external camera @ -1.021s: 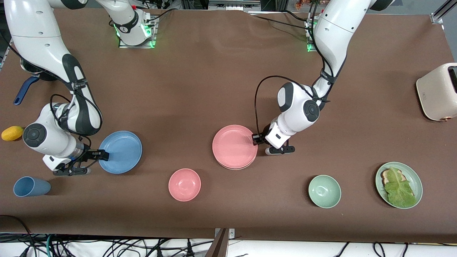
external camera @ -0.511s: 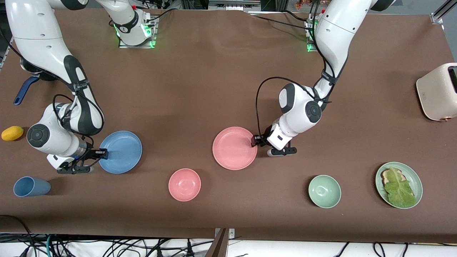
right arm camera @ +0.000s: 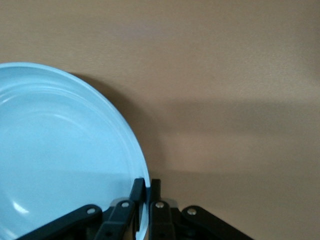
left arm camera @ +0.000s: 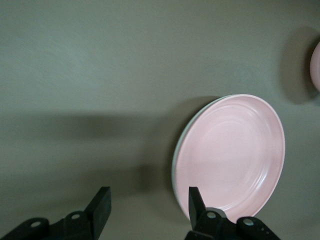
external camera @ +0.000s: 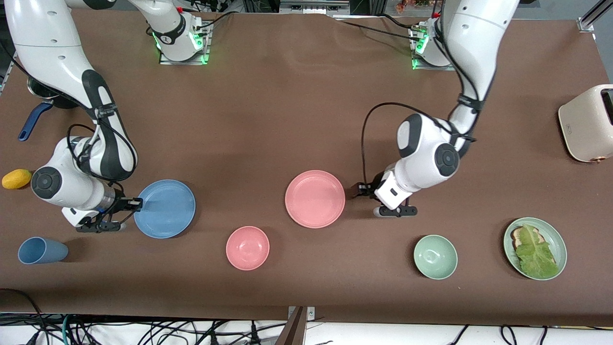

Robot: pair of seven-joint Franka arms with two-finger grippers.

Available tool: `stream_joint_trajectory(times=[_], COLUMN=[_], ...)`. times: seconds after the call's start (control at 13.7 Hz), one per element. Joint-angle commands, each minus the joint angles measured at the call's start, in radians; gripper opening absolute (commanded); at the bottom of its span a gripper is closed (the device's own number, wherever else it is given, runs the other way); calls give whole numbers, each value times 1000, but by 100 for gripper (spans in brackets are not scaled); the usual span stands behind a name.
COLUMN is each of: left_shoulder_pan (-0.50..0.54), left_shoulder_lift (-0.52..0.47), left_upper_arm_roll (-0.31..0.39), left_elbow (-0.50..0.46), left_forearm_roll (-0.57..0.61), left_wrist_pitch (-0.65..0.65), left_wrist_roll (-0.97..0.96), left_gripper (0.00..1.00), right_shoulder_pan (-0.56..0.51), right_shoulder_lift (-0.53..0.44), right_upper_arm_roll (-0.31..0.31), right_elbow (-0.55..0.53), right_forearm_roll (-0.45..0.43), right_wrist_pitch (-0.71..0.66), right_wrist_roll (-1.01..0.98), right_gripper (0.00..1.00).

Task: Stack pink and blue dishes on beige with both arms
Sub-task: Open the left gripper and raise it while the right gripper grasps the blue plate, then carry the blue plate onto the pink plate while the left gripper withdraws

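Observation:
The salmon pink plate (external camera: 314, 199) lies flat at the table's middle, on top of the beige plate. Only a thin pale rim of the beige plate (left arm camera: 174, 162) shows under it in the left wrist view. My left gripper (external camera: 360, 190) is open beside the pink plate (left arm camera: 235, 155), apart from it, toward the left arm's end; nothing is between its fingers (left arm camera: 148, 197). My right gripper (external camera: 136, 204) is shut on the rim of the sky blue plate (external camera: 165, 209), which casts a shadow on the cloth. The right wrist view shows the right gripper (right arm camera: 147, 186) pinching the blue plate's (right arm camera: 60, 160) edge.
A pink bowl (external camera: 247, 247) and a green bowl (external camera: 435, 257) sit nearer the camera. A green plate with lettuce (external camera: 535, 248) and a toaster (external camera: 588, 123) are at the left arm's end. A blue cup (external camera: 42, 250), a lemon (external camera: 17, 178) and a blue-handled pan (external camera: 33, 120) are at the right arm's end.
My left gripper let go of the pink plate and drew back toward the left arm's end. The pink plate settled flat. The right gripper shifted the blue plate slightly toward the middle.

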Motion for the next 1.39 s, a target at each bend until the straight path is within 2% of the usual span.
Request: stream_joint_trajectory(times=[0.0,0.15,0.22,0.29,0.44,0.66,0.88,1.09,1.31], left_shoulder_pan=[66,103,133,159,208,258,287,288,313], left_shoulder_lift=[-14,-17,-23,-32,-52,-109,-179,-219,-310], left_upper_arm_roll=[-3,-5,-11,-14,-23,-26,-26,-47,-34], left_elbow=[124,207,233,249,256,258,276,322,328], left_forearm_roll=[184,264,290,313,348,375,384,488,477], left_wrist_pitch=[-222,-369,-424,-463,-509,-586,-676,-726,-753], left_wrist_roll=[3,3,4,10,68,121,118,119,121], left_gripper=[74,86,95,99,99,100,100,100,100], right_shoulder_pan=[-6,-3,-3,-3,4,39,161,295,416], right_shoulder_lift=[-83,-100,-104,-110,-124,-124,-120,-89,-40], right_upper_arm_roll=[47,65,72,79,102,173,173,171,170], right_elbow=[46,117,149,178,194,194,189,186,183], right_forearm_roll=[35,81,107,131,164,150,132,67,41], right_wrist_pitch=[-168,-302,-365,-418,-472,-445,-367,-280,-180], right_wrist_roll=[-14,-9,-9,-3,18,193,381,602,817], right_gripper=[0,0,0,0,0,0,0,0,0])
